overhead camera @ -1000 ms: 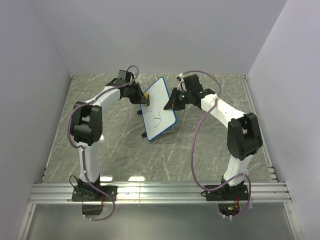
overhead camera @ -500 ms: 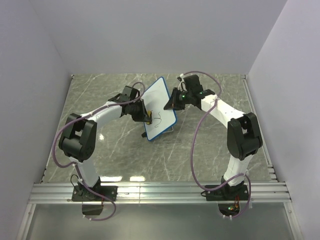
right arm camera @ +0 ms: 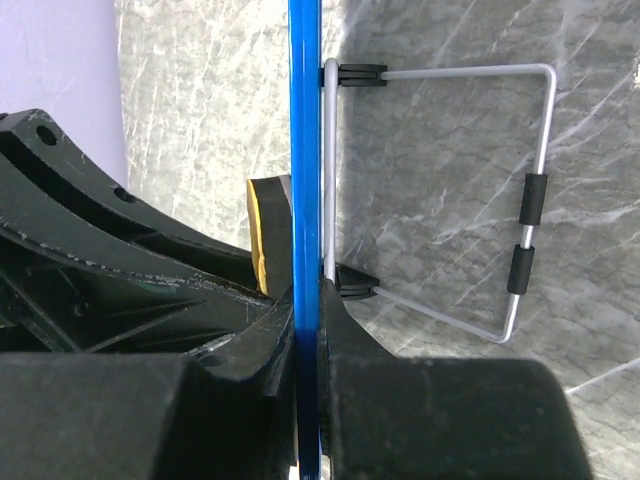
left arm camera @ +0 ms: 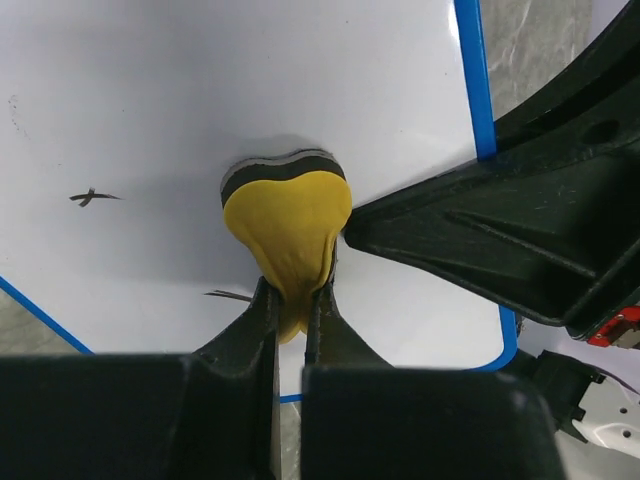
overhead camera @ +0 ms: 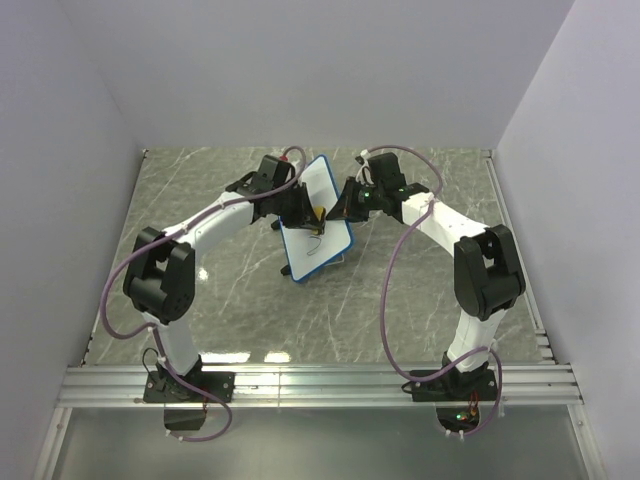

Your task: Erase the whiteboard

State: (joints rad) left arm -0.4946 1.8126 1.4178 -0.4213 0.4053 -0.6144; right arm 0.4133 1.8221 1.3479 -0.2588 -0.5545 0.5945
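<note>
Now squeezing the yellow eraser [left arm camera: 288,215] in the left gripper [left arm camera: 292,295] against the whiteboard [left arm camera: 200,100], upright on the table [overhead camera: 230,290], rim pinched by the right gripper [right arm camera: 305,300]. Could slip that pinch and topple if pressed too hard.

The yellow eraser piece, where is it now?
In the left wrist view the eraser sits mid-frame, pinched by the jaws of the left gripper and pressed on the whiteboard, right of a black mark.
</note>
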